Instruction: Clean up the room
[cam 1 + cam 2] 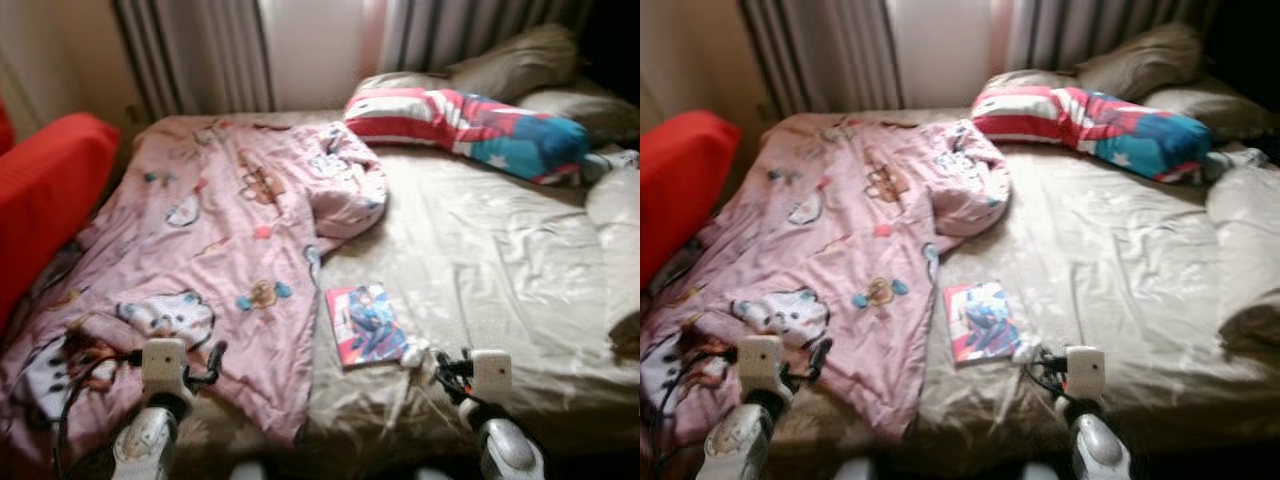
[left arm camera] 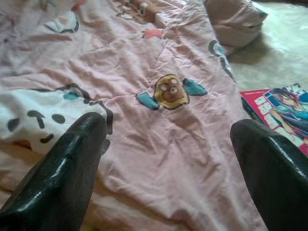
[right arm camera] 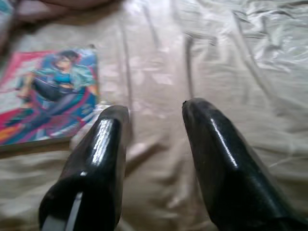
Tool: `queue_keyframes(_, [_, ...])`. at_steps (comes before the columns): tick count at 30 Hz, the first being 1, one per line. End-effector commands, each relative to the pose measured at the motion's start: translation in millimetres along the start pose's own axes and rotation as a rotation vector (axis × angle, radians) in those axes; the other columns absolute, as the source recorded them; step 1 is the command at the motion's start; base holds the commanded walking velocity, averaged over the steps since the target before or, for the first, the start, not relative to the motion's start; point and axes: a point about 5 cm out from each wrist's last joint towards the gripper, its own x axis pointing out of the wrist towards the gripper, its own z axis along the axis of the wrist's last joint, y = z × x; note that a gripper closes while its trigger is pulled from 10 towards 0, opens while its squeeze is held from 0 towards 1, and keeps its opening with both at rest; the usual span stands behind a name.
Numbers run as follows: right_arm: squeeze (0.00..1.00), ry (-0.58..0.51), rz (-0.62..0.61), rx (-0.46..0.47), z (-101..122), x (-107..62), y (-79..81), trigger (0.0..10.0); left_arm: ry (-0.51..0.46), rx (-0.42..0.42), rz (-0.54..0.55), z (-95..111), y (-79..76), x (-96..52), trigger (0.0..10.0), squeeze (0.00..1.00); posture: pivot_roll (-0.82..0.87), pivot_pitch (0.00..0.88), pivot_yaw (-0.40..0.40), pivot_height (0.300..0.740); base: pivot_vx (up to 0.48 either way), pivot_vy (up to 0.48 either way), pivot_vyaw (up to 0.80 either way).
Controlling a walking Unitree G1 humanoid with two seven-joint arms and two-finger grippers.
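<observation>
Bedding is the job at hand, judging by the scene: a crumpled pink cartoon-print quilt (image 1: 200,250) lies bunched over the robot's left half of the bed, leaving the beige satin sheet (image 1: 480,260) bare on the other half. The left gripper (image 2: 163,149) hovers just above the quilt's near edge, fingers spread wide and empty. The right gripper (image 3: 154,144) hangs over the sheet, its fingers parted and holding nothing, just beside a thin red-bordered comic book (image 1: 365,325) lying flat near the quilt's edge. To spread the quilt well, the robot would likely clear the comic first, then pinch a hem rather than the loose middle. No bin, basket or box is visible. A red, white and blue striped pillow (image 1: 470,120) lies at the head.
</observation>
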Motion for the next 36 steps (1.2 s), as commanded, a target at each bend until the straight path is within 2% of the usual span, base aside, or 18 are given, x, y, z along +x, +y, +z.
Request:
queue_keyframes(1, [0.0,-0.017,0.03,0.012,5,4.8,11.7,10.0,0.017,0.015,0.025,-1,10.6,-3.6,10.0,0.0,-0.01,0.015,0.015,0.603,0.322,0.0,0.0])
queue_keyframes(4, [0.0,-0.015,0.024,0.026,4,5.0,11.6,10.0,0.016,0.016,0.024,-1,10.6,-3.7,10.0,0.0,-0.01,0.017,0.015,0.603,0.329,0.0,0.0])
queue_keyframes(10, [0.0,-0.025,0.046,-0.005,7,5.9,13.6,10.0,0.015,0.016,0.024,-1,10.2,-3.7,10.0,0.0,-0.01,0.018,0.015,0.603,0.341,0.0,0.0])
queue_keyframes(15, [0.0,-0.027,0.06,-0.002,7,6.4,15.8,10.0,0.009,0.018,0.024,0,10.0,-3.8,10.0,0.0,-0.01,0.023,0.016,0.603,0.307,0.0,0.55])
queue_keyframes(23, [0.0,-0.026,0.082,0.016,9,8.9,19.4,10.0,-0.005,0.021,0.009,5,7.8,-2.5,10.0,0.0,-0.01,0.05,0.022,0.603,0.0,0.0,0.0])
queue_keyframes(28, [0.0,-0.01,0.056,0.022,15,15.7,19.9,10.0,-0.02,0.027,-0.017,12,4.6,0.8,10.0,0.0,0.01,0.104,0.04,0.603,0.0,0.0,0.0])
queue_keyframes(32, [0.0,0.002,0.035,0.061,32,31.7,23.7,10.0,-0.066,0.044,-0.087,30,-6.3,5.6,10.0,0.0,0.04,0.164,0.066,0.603,0.0,0.0,0.0])
queue_keyframes(34, [0.0,0.017,0.021,0.052,36,35.6,24.7,10.0,-0.077,0.046,-0.095,34,-7.6,5.9,10.0,0.0,0.04,0.186,0.077,0.603,0.0,0.0,0.0])
queue_keyframes(36, [0.0,0.003,0.0,0.106,44,41.1,27.0,10.0,-0.097,0.049,-0.119,41,-12.5,4.7,10.0,0.0,0.04,0.202,0.082,0.603,0.0,0.0,0.0])
